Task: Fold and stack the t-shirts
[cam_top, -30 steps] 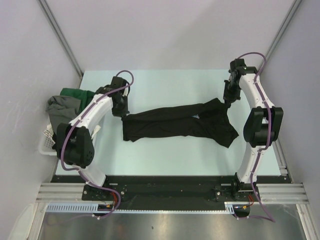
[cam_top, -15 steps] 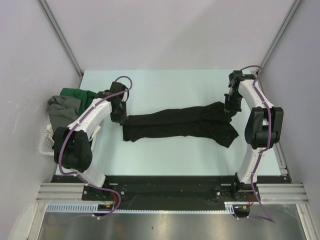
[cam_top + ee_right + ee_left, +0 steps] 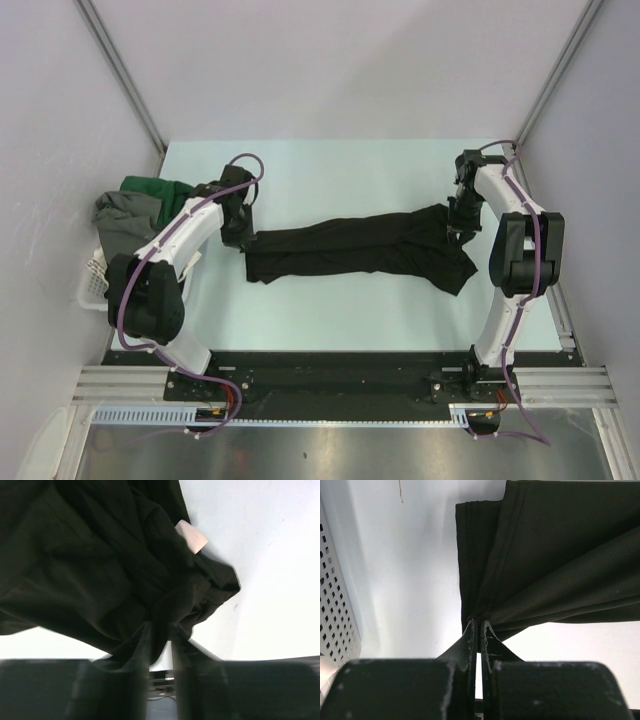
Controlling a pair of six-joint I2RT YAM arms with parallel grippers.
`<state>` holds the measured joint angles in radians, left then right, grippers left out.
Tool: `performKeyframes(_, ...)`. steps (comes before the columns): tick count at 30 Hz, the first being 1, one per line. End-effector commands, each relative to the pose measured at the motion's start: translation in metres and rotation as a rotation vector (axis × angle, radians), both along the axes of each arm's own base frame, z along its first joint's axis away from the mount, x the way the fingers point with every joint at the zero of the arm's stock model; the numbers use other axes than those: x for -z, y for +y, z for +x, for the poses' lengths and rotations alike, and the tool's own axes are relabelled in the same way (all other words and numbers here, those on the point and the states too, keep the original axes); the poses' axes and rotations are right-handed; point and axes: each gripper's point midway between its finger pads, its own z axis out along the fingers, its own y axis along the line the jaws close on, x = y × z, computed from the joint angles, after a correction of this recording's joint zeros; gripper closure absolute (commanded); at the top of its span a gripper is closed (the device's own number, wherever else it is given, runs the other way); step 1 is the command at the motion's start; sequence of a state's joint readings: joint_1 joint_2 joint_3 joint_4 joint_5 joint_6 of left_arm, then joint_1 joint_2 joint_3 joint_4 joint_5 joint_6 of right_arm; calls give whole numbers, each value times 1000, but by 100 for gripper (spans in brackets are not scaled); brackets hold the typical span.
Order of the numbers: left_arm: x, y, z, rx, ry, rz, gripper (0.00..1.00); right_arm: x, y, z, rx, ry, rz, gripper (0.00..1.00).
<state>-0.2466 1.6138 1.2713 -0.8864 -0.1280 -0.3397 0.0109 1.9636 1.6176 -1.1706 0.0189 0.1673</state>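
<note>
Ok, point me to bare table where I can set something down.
Bare: the table beyond the black t-shirt, between the left arm and right arm, and the near strip between that shirt and the table's near edge. Crowded: the left edge, where the green shirt and grey shirt pile over the basket.

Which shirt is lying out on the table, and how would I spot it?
Look at the pale table between the two robot arms. Stretched in a long band across its middle lies a black shirt, one end pinched by the left end effector. Unlike the green shirt and grey shirt heaped over the white basket at the left edge, it is spread out alone.
</note>
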Motion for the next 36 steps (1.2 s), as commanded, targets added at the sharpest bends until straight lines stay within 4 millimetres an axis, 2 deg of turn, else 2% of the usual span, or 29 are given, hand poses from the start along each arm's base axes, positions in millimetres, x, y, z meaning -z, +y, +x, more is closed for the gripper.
performKeyframes(1, -5, 1, 0, -16, -2, 16, 89, -2, -5, 1, 12, -1, -24, 61)
performKeyframes(3, -4, 1, 1, -22, 4, 21, 83, -6, -7, 3, 13, -11, -34, 44)
performKeyframes(4, -4, 3, 0, -28, 11, 28, 77, -7, -8, 4, 15, -14, -40, 41)
performKeyframes(6, -7, 4, 2, -36, 4, 38, 73, -15, -10, 7, 19, -36, -52, 37)
performKeyframes(13, -19, 12, 9, -53, -12, 86, 67, -49, -17, 28, 35, -141, -93, 30)
performKeyframes(17, -33, 4, 21, -46, -60, 49, 67, -72, -19, 43, 43, -213, -103, 30)
performKeyframes(19, -34, -2, 27, -43, -75, 21, 67, -79, -18, 50, 49, -245, -101, 29)
performKeyframes(21, -30, -12, 33, -29, -74, -3, 68, -79, -12, 54, 37, -258, -94, 29)
performKeyframes(24, -25, -30, 38, 8, -59, -27, 68, -70, -1, 59, 12, -248, -90, 28)
performKeyframes(28, -26, -58, 44, 74, -72, -56, 68, -51, 7, 53, 0, -204, -87, 26)
performKeyframes(33, -16, -68, 47, 96, -50, -52, 68, -35, 0, 41, 15, -189, -101, 20)
performKeyframes(34, -16, -68, 48, 97, -51, -51, 68, -31, -3, 34, 18, -175, -107, 17)
performKeyframes(36, -17, -68, 49, 102, -57, -47, 68, -28, -10, 34, 25, -190, -123, 13)
